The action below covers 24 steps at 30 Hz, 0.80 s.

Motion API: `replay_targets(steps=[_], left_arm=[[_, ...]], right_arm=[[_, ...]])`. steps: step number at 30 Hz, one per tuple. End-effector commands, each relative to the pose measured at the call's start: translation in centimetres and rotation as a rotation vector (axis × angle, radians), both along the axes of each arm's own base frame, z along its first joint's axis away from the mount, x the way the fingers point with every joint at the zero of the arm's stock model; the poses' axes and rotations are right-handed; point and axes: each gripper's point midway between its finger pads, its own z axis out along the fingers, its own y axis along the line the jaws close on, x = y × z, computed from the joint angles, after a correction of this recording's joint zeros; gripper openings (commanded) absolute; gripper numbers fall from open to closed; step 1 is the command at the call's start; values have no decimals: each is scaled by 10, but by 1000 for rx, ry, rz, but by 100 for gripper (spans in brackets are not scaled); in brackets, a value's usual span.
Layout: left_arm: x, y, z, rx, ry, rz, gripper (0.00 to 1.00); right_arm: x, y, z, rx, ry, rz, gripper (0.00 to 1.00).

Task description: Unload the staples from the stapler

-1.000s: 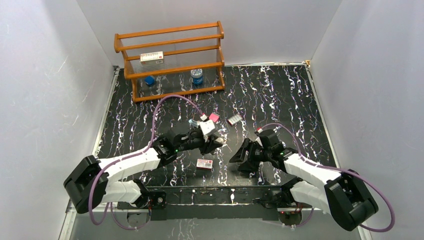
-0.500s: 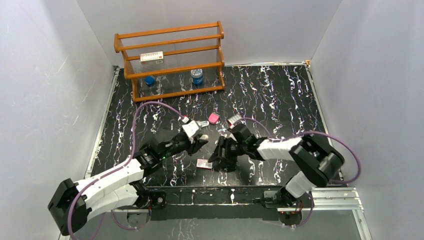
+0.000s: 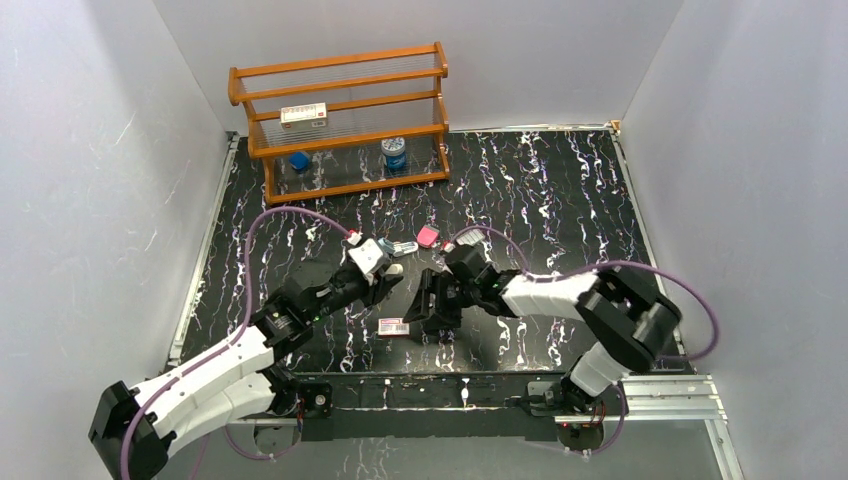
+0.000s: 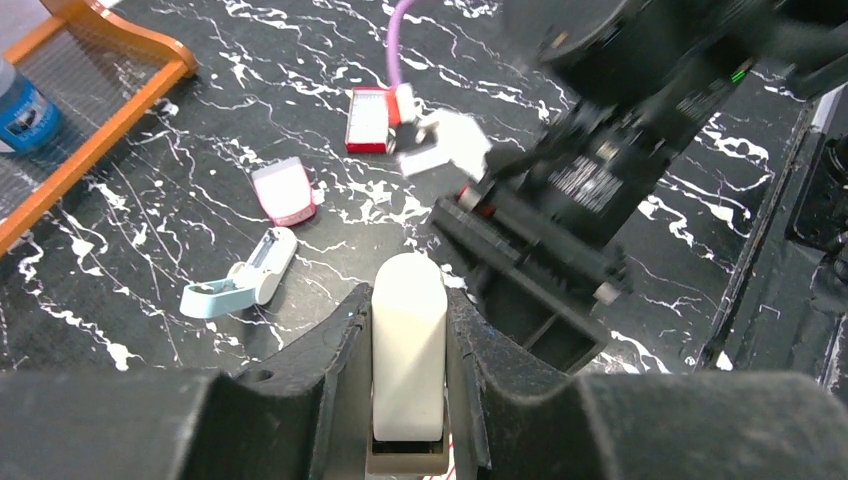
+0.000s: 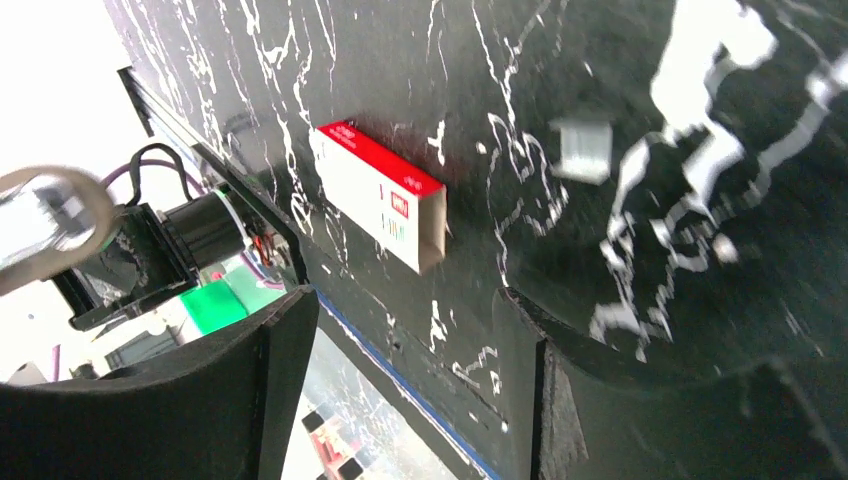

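A: Whereabouts of the stapler (image 4: 240, 283)?

B: Flat on the black, white-veined counter (image 3: 560, 200), just left of the pink block (image 3: 428, 236), with a narrow gap between. Opened out, pale blue part and whitish part end to end. Held by nothing.

A: And the left end effector (image 4: 408, 300)?

B: Well above the counter, to the near left of the pink block, close to the stapler but apart from it. Pinched tight on a small white round-topped block (image 4: 408, 370), upright in the grip.

A: The right end effector (image 5: 405, 300)?

B: On the near side of the pink block. Spread wide, gripping nothing. Seen through the gap in the wrist view, a red-and-white box (image 5: 380, 195), lying on the counter, further toward the near edge than the pink block. Not touching that box.

A: Anything else close by?

B: A small pale grey scrap (image 5: 583, 150) on the counter near that box, too blurred to name.
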Motion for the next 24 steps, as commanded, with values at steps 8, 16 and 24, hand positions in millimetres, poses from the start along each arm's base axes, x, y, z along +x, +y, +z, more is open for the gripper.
replay_targets(steps=[8,16,24], left_arm=[[-12,-40,-18,50,84,-238,0],[-19,-78,-37,118,200,-419,0],[-32,-105,-63,328,216,-474,0]], right_arm=[[30,-98,26,-232,-214,-352,79],[26,-165,28,-282,-252,-639,83],[19,-207,30,-287,-262,-823,84]])
